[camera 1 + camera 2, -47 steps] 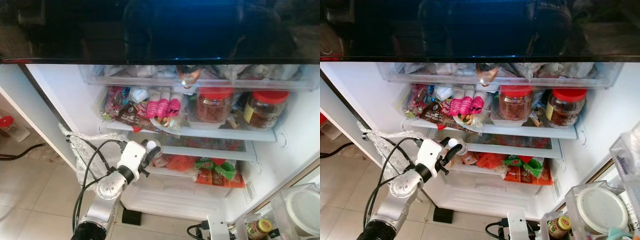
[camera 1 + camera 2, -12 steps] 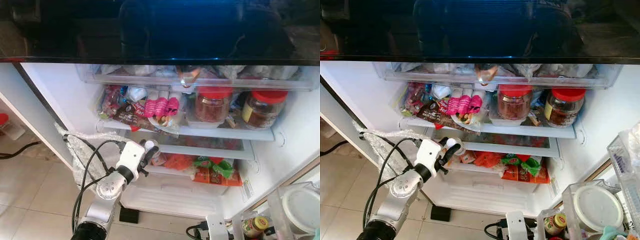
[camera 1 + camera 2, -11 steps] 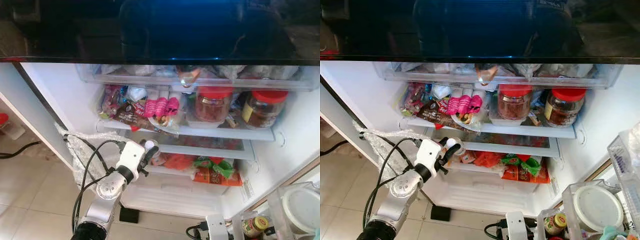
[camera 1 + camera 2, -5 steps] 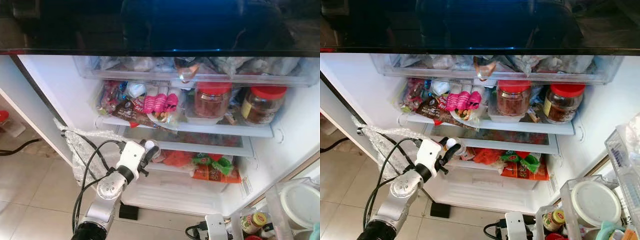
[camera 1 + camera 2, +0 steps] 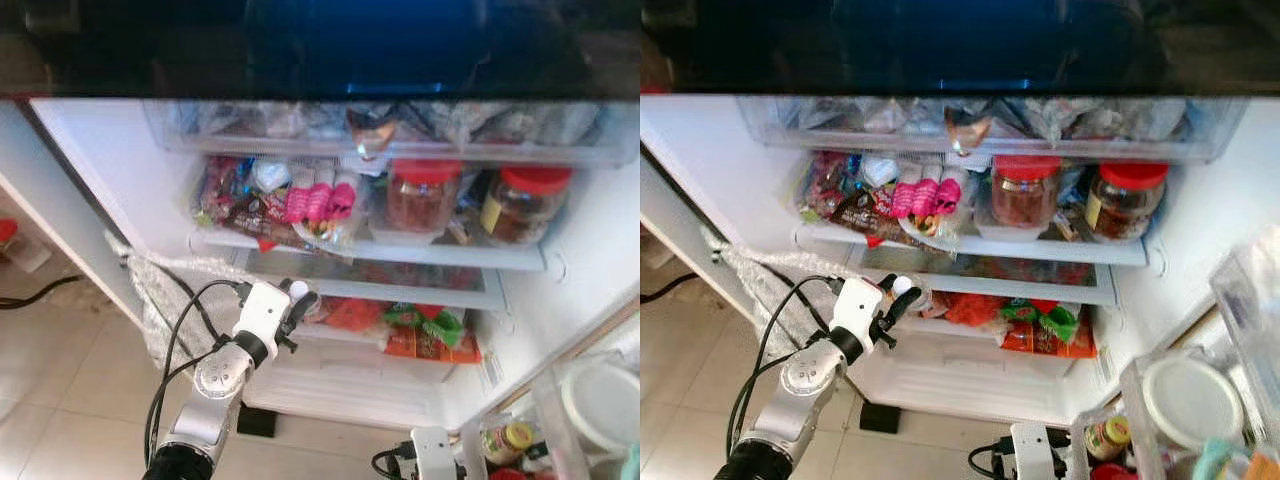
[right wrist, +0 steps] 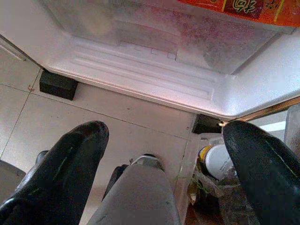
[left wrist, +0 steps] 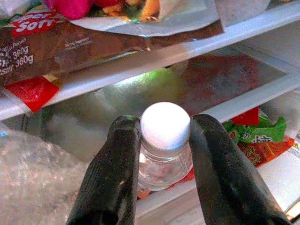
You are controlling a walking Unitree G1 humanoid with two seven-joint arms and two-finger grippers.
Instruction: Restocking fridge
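Observation:
The fridge stands open in front of me, its shelves packed. My left gripper is shut on a small clear bottle with a white cap, held at the left front of the lower shelf. In the left wrist view the black fingers clamp the bottle just below its cap, before the shelf edge. The lower shelf holds red and green packets. My right gripper hangs open, low over the floor by the fridge's bottom drawer.
Two red-lidded jars and pink snack packs fill the upper shelf. A crumpled plastic sheet hangs at the fridge's left edge. A clear box with a white lid and a small jar sit at lower right.
The whole picture has shifted and blurred, so the camera moved; the fridge shelves sit higher in view. My left gripper still holds the bottle the same way.

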